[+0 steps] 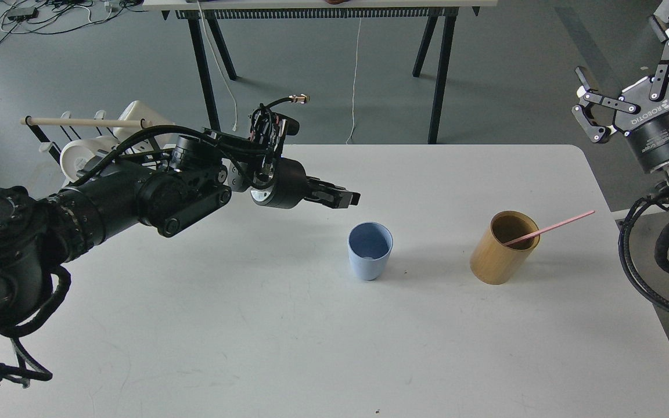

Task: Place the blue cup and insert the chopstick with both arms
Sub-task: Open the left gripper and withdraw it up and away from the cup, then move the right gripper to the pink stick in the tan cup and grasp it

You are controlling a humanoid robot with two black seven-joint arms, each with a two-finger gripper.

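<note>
Cup (370, 251) stands upright on the desk (288, 348), mouth up, about midway between the left and right edges and a little nearer the far edge than the near one. Nothing inside it.

My left gripper (343, 198) hangs above the desk, up and to the left of the cup, apart from it. It holds nothing. Seen at this angle, I cannot tell whether the fingers are open or closed.

Pink chopstick (549, 228) leans in the tan wooden holder (503, 248), which stands to the right of the cup, well apart from it, nearer the right edge. The stick's long axis runs low-left to high-right: lower end down inside the holder, free end out over the rim, pointing toward the far right corner.

My right gripper (619, 87) is raised beyond the right edge of the desk, fingers spread wide, empty.

Judgement: placing looks done; inserting the chopstick is not yet done. The free end points toward my right arm, and the right gripper is the nearer of the two. The stick lies below it and to its left. A grasp there would want the fingers set across the stick's slanted axis.
</note>
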